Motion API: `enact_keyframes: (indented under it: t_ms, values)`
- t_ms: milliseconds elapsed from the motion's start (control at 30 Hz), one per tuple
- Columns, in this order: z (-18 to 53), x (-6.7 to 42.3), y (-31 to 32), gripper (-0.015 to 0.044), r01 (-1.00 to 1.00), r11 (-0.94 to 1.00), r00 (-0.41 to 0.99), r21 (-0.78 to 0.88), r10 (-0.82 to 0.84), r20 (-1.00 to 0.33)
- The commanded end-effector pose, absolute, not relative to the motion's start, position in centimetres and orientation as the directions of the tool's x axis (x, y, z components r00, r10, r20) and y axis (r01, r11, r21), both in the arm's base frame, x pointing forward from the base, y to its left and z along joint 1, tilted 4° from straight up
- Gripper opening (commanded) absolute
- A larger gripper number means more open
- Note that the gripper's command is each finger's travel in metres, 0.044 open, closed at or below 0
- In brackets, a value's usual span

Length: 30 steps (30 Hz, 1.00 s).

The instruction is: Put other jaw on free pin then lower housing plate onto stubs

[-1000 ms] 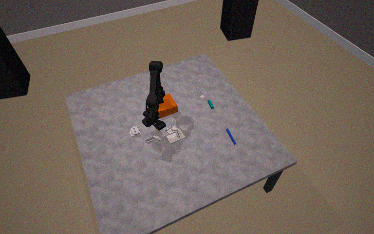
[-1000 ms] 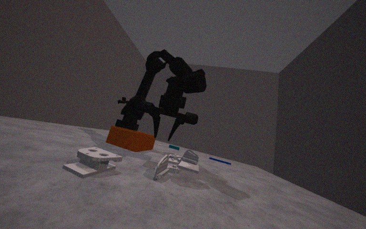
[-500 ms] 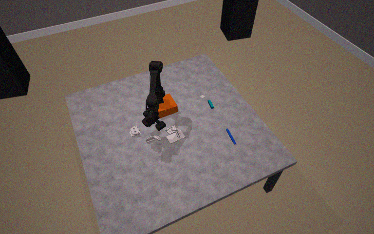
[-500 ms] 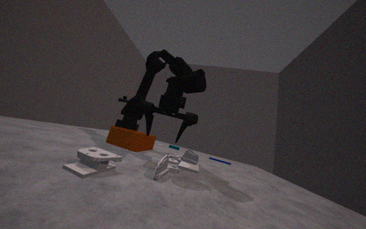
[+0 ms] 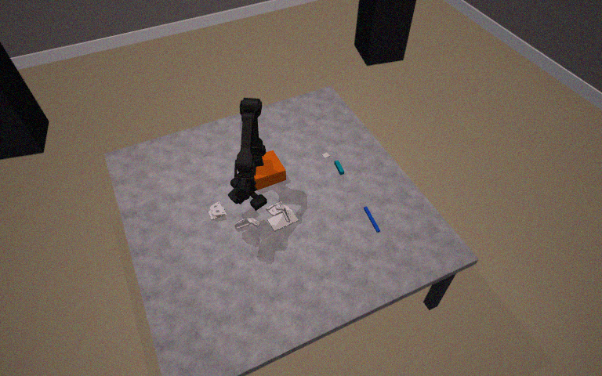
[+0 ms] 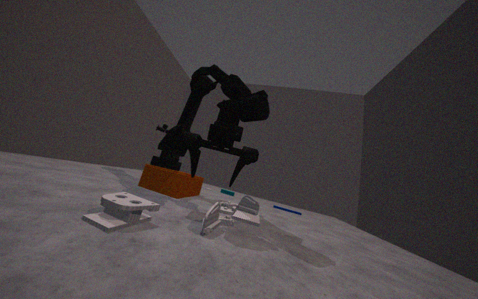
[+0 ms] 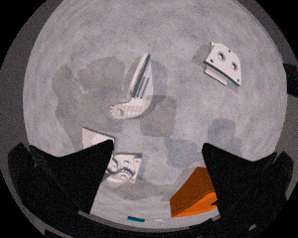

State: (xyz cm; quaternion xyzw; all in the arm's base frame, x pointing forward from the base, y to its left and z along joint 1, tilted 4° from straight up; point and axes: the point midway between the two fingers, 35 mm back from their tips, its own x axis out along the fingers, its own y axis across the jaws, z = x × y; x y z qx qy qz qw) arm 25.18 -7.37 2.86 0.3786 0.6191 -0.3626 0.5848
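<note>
My gripper (image 5: 247, 200) (image 6: 211, 181) (image 7: 159, 147) is open and empty, fingers wide apart and pointing down, above the table near the white parts. The loose white jaw (image 5: 247, 224) (image 6: 211, 219) (image 7: 140, 89) lies on the table beside the gear base. The white gear base (image 5: 277, 225) (image 6: 247, 218) (image 7: 95, 136) carries the other jaw (image 5: 287, 214) (image 6: 249, 204); my left finger partly covers this base in the wrist view. The free pin is too small to tell. The white housing plate (image 5: 217, 209) (image 6: 123, 199) (image 7: 223, 61), with two holes, rests on a separate raised stand (image 6: 105, 221).
An orange block (image 5: 270, 177) (image 6: 171, 182) (image 7: 191, 195) stands behind the parts, close to the arm. A teal bar (image 5: 339, 168) (image 6: 227, 192) (image 7: 136, 219), a small white square (image 5: 325, 155) and a blue stick (image 5: 371, 219) (image 6: 287, 210) lie farther off.
</note>
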Motion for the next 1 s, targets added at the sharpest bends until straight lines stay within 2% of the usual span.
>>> enact_keyframes:
  t_ms: [0,133,700,967]
  values:
    - [2.86,25.18,-7.37,0.0440,0.893,0.450,-0.030,-0.006,0.045,-0.999]
    - [2.86,25.18,-7.37,0.0440,0.893,0.450,-0.030,-0.006,0.045,-0.999]
    - [2.86,25.18,-7.37,0.0000,0.893,0.450,-0.030,-0.006,0.045,-0.999]
    - [2.86,25.18,-7.37,0.0000,0.893,0.450,-0.030,-0.006,0.045,-0.999]
